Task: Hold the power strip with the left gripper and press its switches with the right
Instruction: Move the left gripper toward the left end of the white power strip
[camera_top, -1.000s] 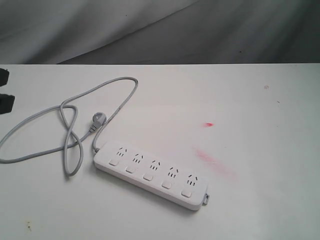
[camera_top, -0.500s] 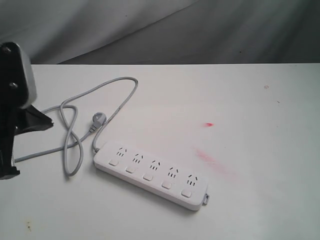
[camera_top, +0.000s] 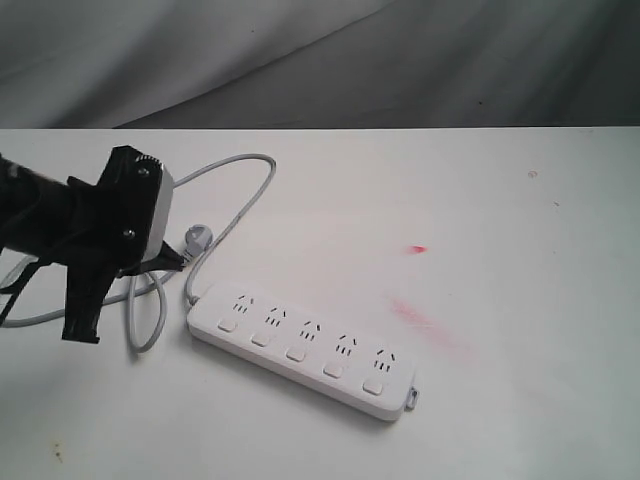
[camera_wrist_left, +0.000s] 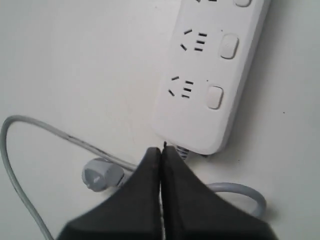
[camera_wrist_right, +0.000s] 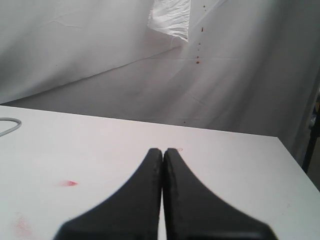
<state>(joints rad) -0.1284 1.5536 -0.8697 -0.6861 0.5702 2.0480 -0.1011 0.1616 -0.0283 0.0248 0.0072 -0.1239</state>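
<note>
1. Currently I have the left arm (camera_top: 45, 215) coming in from the left edge of the exterior view. It is stretched low over the table (camera_top: 520, 230) and angled to the right, with its wrist tipped downward.
2. At its end, the left gripper (camera_top: 178, 261) points toward the cord end of the power strip (camera_top: 305, 346). Its jaws are pressed together with nothing between them.
3. Through the left wrist camera I see the closed tips hanging over the cord (camera_wrist_left: 40, 127), right where it leaves the strip's rounded end. I cannot tell whether they touch anything.
4. The power strip lies flat on the table, a little left of centre. It runs diagonally, with its cord end to the left and farther back and its other end to the right and nearer the camera. Nothing grips it.
5. The switches (camera_top: 295, 353) sit in a row of five, one beside each socket, along the edge of the strip nearer the camera. Nothing touches them.
6. The grey cord loops away behind and to the left of the strip, passing under my left arm. Its plug (camera_top: 197, 238) lies on the table just beside the gripper.
7. The right gripper (camera_wrist_right: 163, 151) shows only in its own wrist camera. Its jaws are closed flush and empty, held over bare tabletop and facing the grey cloth (camera_wrist_right: 100, 60) behind the table.
8. A small red mark (camera_top: 417, 248) and a fainter red smear (camera_top: 430, 322) lie on the table to the right of the strip.
</note>
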